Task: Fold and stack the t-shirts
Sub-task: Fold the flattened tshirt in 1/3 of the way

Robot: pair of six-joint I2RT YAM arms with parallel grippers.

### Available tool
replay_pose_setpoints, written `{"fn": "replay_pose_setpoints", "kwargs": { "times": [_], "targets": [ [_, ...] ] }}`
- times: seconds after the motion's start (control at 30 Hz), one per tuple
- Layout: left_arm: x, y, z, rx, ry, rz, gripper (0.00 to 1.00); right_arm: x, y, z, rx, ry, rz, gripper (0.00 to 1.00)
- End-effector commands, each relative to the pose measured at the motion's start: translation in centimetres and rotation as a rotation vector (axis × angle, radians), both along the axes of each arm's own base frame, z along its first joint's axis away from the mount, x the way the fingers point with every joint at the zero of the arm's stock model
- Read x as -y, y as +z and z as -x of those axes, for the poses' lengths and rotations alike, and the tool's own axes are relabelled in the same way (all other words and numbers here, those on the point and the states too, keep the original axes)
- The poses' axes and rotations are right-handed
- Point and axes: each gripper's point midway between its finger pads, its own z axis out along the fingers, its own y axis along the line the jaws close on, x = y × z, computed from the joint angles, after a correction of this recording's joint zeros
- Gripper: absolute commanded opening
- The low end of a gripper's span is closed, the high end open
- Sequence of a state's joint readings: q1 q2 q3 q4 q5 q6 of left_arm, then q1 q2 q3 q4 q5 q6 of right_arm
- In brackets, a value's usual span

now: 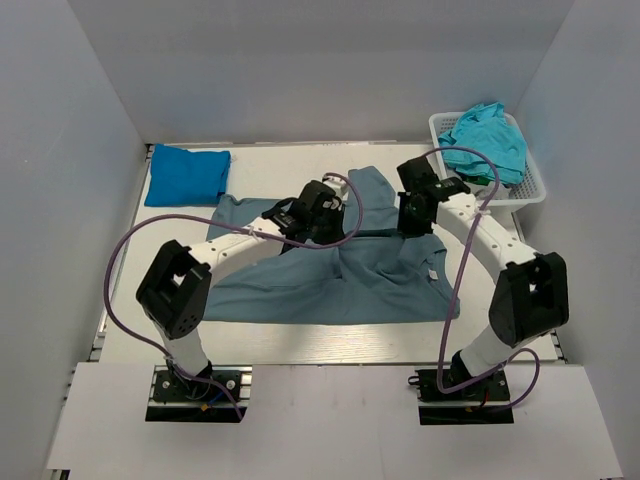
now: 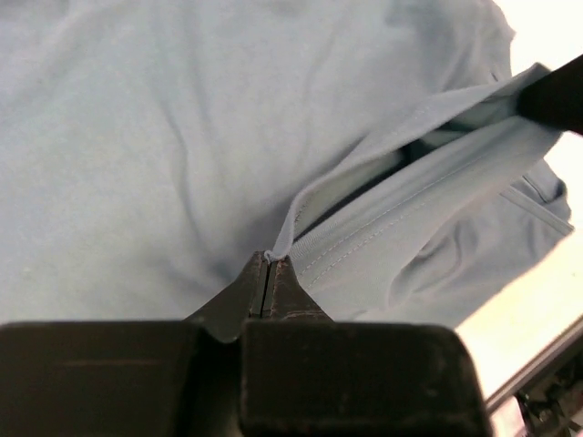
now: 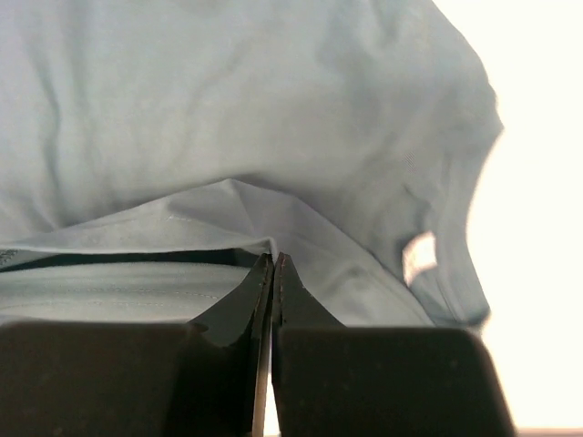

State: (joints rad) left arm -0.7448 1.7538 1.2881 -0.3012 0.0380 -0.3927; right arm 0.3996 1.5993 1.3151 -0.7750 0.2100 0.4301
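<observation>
A large dusty grey-blue t-shirt (image 1: 330, 275) lies spread on the table, its far part lifted and bunched. My left gripper (image 1: 318, 218) is shut on a hem edge of the grey-blue t-shirt (image 2: 164, 137); the fold sits in the fingertips (image 2: 270, 258). My right gripper (image 1: 412, 215) is shut on another fold of the same shirt (image 3: 228, 109), pinched at the tips (image 3: 274, 258). A folded bright blue t-shirt (image 1: 187, 174) lies at the far left. Turquoise t-shirts (image 1: 487, 138) are heaped in the basket.
A white mesh basket (image 1: 530, 185) stands at the far right corner. The white table (image 1: 300, 345) shows along its near edge. Grey walls close in the left, right and back. Purple cables loop from both arms.
</observation>
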Motion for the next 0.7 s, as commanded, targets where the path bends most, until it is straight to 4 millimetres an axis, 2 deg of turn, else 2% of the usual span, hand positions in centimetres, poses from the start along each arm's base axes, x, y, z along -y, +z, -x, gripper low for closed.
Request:
{"fn": "replay_pose_setpoints", "kwargs": {
  "times": [0.0, 0.03, 0.2, 0.33, 0.4, 0.53, 0.63, 0.67],
  "targets": [
    [-1.2, 1.7, 0.2, 0.043, 0.011, 0.009, 0.00, 4.5, 2.7, 2.2, -0.024, -0.106, 0.175, 0.00],
    [-1.4, 1.3, 0.4, 0.035, 0.011, 0.001, 0.00, 4.6, 3.6, 2.0, -0.007, -0.111, 0.176, 0.00],
    [-1.3, 1.1, 0.9, 0.018, 0.001, 0.017, 0.00, 4.6, 4.9, 3.5, -0.027, -0.093, 0.156, 0.00],
    [-1.3, 2.3, 1.0, 0.037, 0.007, 0.046, 0.00, 4.5, 6.0, 4.1, -0.012, -0.086, 0.137, 0.00],
    [-1.3, 2.1, 1.1, 0.038, 0.007, 0.047, 0.00, 4.7, 6.5, 3.7, 0.014, -0.091, 0.143, 0.00],
    [-1.3, 2.0, 0.7, 0.040, 0.028, 0.044, 0.00, 4.2, 5.8, 2.6, -0.001, -0.076, 0.142, 0.00],
    [-1.4, 1.3, -0.4, 0.039, 0.077, 0.025, 0.00, 3.9, 4.8, 1.2, -0.018, -0.073, 0.163, 0.00],
    [-1.3, 1.8, -0.7, 0.047, 0.090, 0.034, 0.00, 3.7, 4.0, 0.5, -0.032, -0.071, 0.175, 0.00]
  ]
}}
